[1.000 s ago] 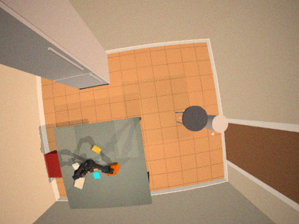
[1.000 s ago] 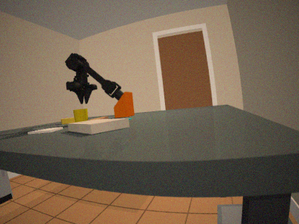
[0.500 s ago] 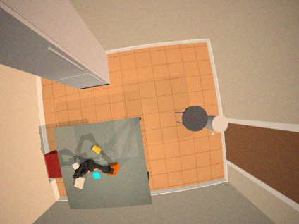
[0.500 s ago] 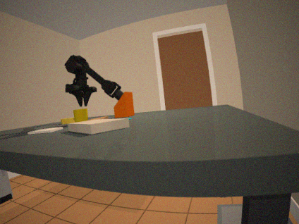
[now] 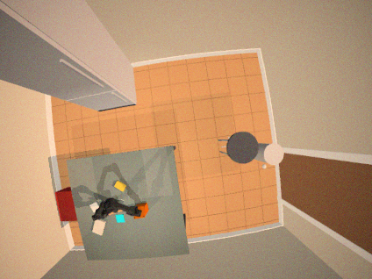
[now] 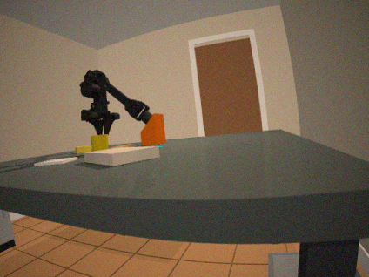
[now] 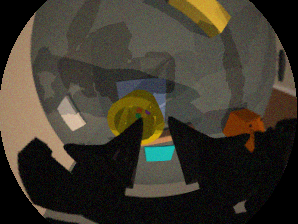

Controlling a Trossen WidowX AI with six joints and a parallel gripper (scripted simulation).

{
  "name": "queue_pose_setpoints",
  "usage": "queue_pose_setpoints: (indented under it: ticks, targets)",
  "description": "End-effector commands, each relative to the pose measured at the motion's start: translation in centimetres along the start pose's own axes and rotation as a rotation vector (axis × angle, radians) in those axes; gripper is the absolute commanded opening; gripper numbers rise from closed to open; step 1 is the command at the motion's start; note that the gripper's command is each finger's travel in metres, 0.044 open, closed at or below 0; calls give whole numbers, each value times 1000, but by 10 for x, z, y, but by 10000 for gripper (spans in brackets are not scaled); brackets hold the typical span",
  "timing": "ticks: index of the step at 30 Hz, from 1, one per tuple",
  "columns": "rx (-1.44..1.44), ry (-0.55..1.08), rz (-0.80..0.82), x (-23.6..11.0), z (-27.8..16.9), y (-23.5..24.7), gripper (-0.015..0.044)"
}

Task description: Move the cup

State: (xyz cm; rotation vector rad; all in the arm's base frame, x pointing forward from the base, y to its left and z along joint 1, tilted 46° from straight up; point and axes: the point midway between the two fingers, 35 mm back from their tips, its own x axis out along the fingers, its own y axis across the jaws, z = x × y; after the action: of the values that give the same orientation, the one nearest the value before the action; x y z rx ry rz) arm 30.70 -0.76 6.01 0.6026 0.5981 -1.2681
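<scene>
A yellow cup (image 6: 99,143) (image 7: 115,119) stands upright at the near edge of a blue pad (image 7: 125,86), with several small coloured marbles inside. My gripper (image 6: 103,132) (image 7: 155,120) points down just above the cup's rim. Its fingers are partly open with nothing between them. In the wrist view the left fingertip overlaps the cup's mouth and the right fingertip is beyond its right side. A cyan pad (image 5: 120,218) (image 7: 159,154) lies near the cup, towards the bottom of the wrist view. The arm hides the cup in the top view.
A yellow block (image 5: 120,186) (image 6: 83,150) (image 7: 202,15) lies behind the cup. A white box (image 5: 98,227) (image 6: 122,157) and a flat white piece (image 5: 94,206) (image 6: 57,161) (image 7: 71,115) lie left. An orange strip (image 7: 172,138) lies between the pads. The orange arm base (image 5: 141,211) (image 6: 154,131) (image 7: 242,122) is right.
</scene>
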Motion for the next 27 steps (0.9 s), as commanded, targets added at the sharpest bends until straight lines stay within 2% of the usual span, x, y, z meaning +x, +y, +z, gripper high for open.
queue_pose_setpoints:
  ticks: [1,19,20,27]
  targets:
    - [-11,-6,-11,9,-1,-3,167]
    - [-11,-9,-11,24,0,-5,167]
    - [-2,-5,-6,22,1,-3,140]
    - [-2,-5,-6,22,1,-3,94]
